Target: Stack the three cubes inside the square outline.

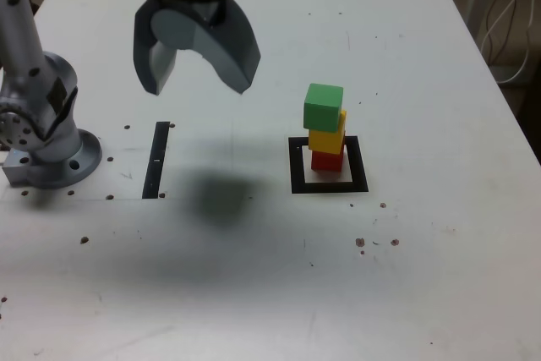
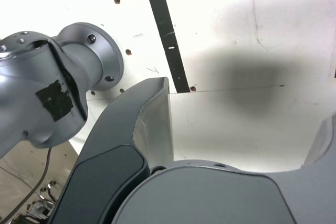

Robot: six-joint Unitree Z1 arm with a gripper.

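Note:
Three cubes stand in one stack inside the black square outline (image 1: 330,186) in the exterior view: the red cube (image 1: 328,160) at the bottom, the yellow cube (image 1: 327,138) on it, the green cube (image 1: 323,107) on top, each slightly offset. My gripper (image 1: 200,80) hangs high over the table to the exterior view's left of the stack, well apart from it, open with nothing between its fingers. In the wrist view the wide-spread fingers (image 2: 152,124) frame bare table; the cubes and the outline are out of that view.
A straight black tape strip (image 1: 157,160) (image 2: 168,35) lies between the arm's base (image 1: 51,158) (image 2: 79,61) and the outline. The gripper's shadow (image 1: 221,196) falls on the white table (image 1: 423,276). Small holes dot the surface. Cables hang past the table's far right edge.

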